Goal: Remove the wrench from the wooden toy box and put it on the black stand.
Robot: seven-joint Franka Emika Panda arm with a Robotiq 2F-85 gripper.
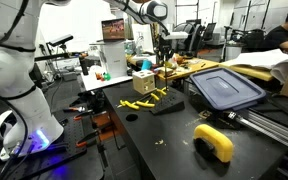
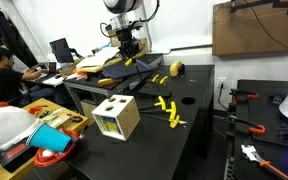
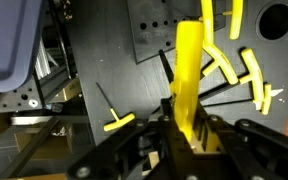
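Observation:
My gripper (image 3: 189,132) is shut on a long yellow wrench (image 3: 189,65) and holds it in the air above the black table. In both exterior views the gripper (image 1: 162,52) (image 2: 130,52) hangs well above the table surface. The wooden toy box (image 1: 143,82) (image 2: 115,117) stands on the table, apart from the gripper. The black stand (image 1: 167,106) is a flat dark block next to the loose yellow tools; in the wrist view it (image 3: 159,35) lies below and beyond the wrench tip.
Several loose yellow toy tools (image 1: 147,98) (image 2: 168,108) (image 3: 234,62) lie on the table between box and stand. A blue-grey bin lid (image 1: 224,88) (image 3: 9,40) lies to one side. A yellow-and-black power tool (image 1: 214,142) (image 2: 177,68) sits near a table edge.

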